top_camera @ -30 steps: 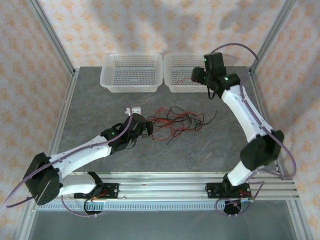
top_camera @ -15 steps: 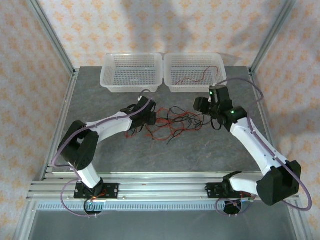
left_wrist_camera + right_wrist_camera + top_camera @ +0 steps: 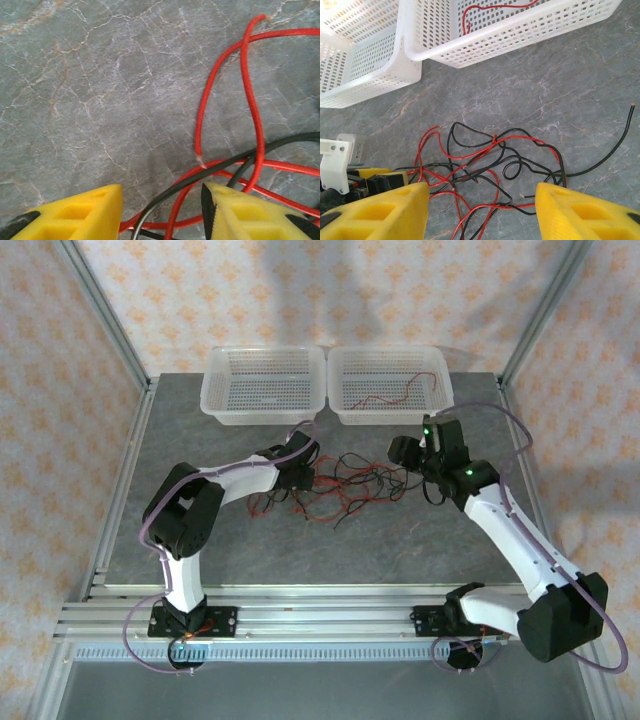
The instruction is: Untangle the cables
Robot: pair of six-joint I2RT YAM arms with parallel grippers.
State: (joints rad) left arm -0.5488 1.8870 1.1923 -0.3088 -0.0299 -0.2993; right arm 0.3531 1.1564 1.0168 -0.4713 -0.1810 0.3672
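Grey stone-look desk [image 3: 225, 534], with two white mesh baskets along the far edge. The right basket [image 3: 385, 418] has one red cable [image 3: 385, 397] lying in it, and the left basket [image 3: 262, 415] sits just beside it. The rest of the cables [image 3: 350, 480] are one loose red-and-black knot around mid-desk, nearer than the baskets and right between the two arms.

The left fingers [image 3: 80, 217] are low over the left edge of the knot and partly apart. A couple of red strands and a black one run through the gap, and as far as I can tell nothing is pinched. The right fingers [image 3: 380, 212] are partly open over the right side of the knot, holding nothing.

Handling-wise, my guess is these are featherlight and floppy but a bit springy, since they keep their curls. The insulation is probably slick, so a lazy pinch would slip. With no weight to the pile, tugging one strand would likely drag the whole lump along.

I'd go for a free tip. The black end [image 3: 630, 107] pokes out to the right, apart from the rest. Pin the knot with one side and draw slowly with the other.
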